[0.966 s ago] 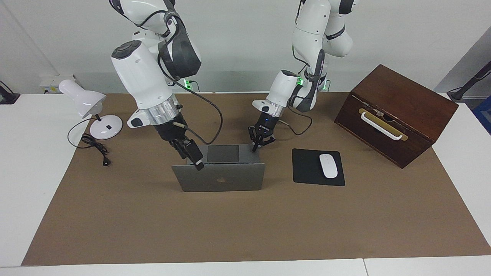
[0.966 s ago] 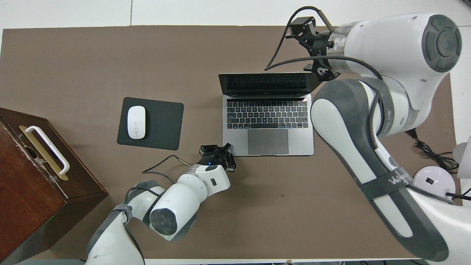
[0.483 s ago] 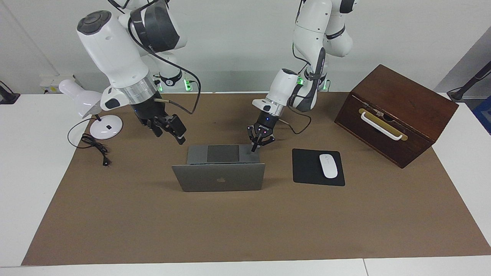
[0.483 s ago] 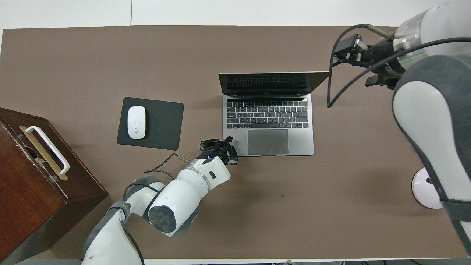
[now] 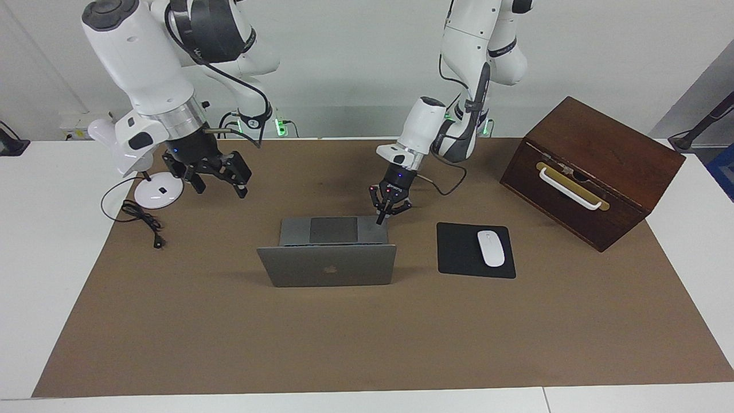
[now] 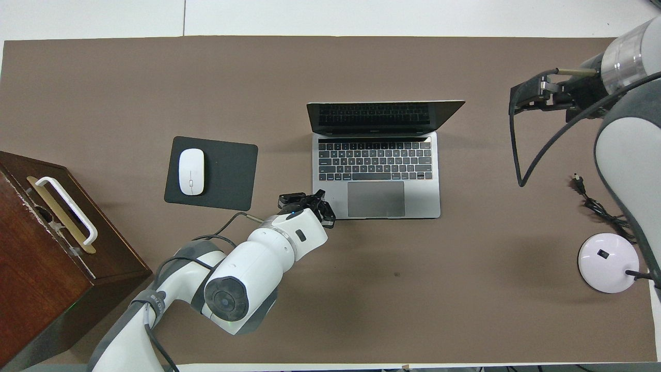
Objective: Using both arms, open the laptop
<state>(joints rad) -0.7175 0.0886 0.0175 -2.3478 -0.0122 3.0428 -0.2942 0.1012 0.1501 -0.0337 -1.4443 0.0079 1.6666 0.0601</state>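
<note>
The laptop (image 5: 327,257) is standing open mid-counter, the clenched left pincer (image 5: 379,219) poised above its base corner nearest the robots, the released right pincer (image 5: 219,182) hovering over bare mat, so lowering carelessly risks knocking the base askew.

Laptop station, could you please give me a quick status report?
Left gripper shut, tip at the laptop base corner. Right gripper open, raised near the lamp. Lid open, upright. Nothing in the way.
</note>
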